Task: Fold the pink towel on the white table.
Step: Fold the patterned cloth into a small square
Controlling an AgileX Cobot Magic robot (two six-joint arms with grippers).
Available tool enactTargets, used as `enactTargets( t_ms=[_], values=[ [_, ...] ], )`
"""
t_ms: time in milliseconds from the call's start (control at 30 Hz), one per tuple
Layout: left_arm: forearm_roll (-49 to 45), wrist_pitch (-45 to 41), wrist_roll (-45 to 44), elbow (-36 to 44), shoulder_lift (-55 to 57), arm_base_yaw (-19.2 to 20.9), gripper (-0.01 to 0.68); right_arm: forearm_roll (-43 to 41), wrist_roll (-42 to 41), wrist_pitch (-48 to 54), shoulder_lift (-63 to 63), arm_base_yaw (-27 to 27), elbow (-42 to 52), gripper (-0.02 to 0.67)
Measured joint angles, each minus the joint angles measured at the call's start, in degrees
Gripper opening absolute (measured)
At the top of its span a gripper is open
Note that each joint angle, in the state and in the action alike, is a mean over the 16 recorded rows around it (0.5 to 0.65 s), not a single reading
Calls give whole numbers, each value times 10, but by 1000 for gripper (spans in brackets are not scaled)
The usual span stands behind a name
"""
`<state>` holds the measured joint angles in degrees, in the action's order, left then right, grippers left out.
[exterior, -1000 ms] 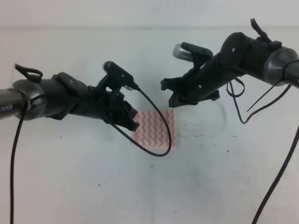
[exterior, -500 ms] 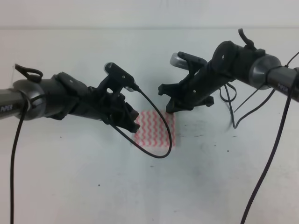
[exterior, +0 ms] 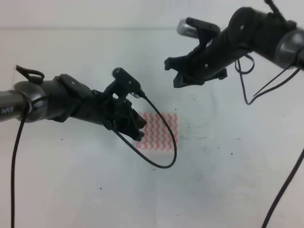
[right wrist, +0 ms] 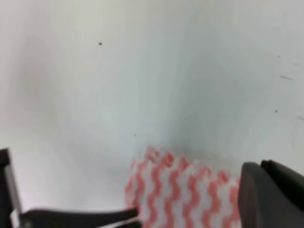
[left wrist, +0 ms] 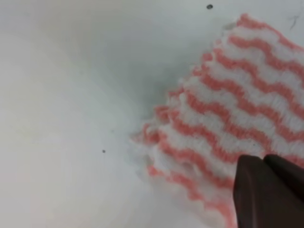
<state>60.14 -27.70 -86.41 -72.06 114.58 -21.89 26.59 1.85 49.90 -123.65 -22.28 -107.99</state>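
Note:
The pink towel point(exterior: 161, 131) lies flat on the white table point(exterior: 213, 185) as a small folded rectangle. My left gripper point(exterior: 139, 128) sits low over the towel's left edge and covers it in the high view. In the left wrist view its dark fingers point(left wrist: 263, 161) appear pressed together over the towel point(left wrist: 247, 95), holding nothing. My right gripper point(exterior: 175, 75) hangs well above the table, behind and to the right of the towel. The right wrist view looks down on the towel point(right wrist: 180, 190) from a height, past fingers point(right wrist: 262, 167) that look shut.
A black cable point(exterior: 164, 159) from the left arm loops over the towel's right half and the table in front of it. More cables point(exterior: 285, 180) hang from the right arm at the right edge. Tiny dark specks point(exterior: 232, 153) dot the table.
The right gripper has lifted up and back, away from the towel. The left gripper has shifted slightly right and lower at the towel's left edge. The towel has not moved.

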Motion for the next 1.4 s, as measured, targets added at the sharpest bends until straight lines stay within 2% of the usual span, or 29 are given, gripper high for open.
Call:
enactTargets(
  t_ms=[367,733,1400],
  values=[
    [54,-6,-44,0,24,-20,0,-29,8,29,55,0,-1,-2],
    [73,-2,-50,-6,29,-33,0,-32,9,42,61,0,-1,-2],
    [-10,-4,33,-11,11,-35,0,-32,3,69,61,0,-1,-2]
  ],
)
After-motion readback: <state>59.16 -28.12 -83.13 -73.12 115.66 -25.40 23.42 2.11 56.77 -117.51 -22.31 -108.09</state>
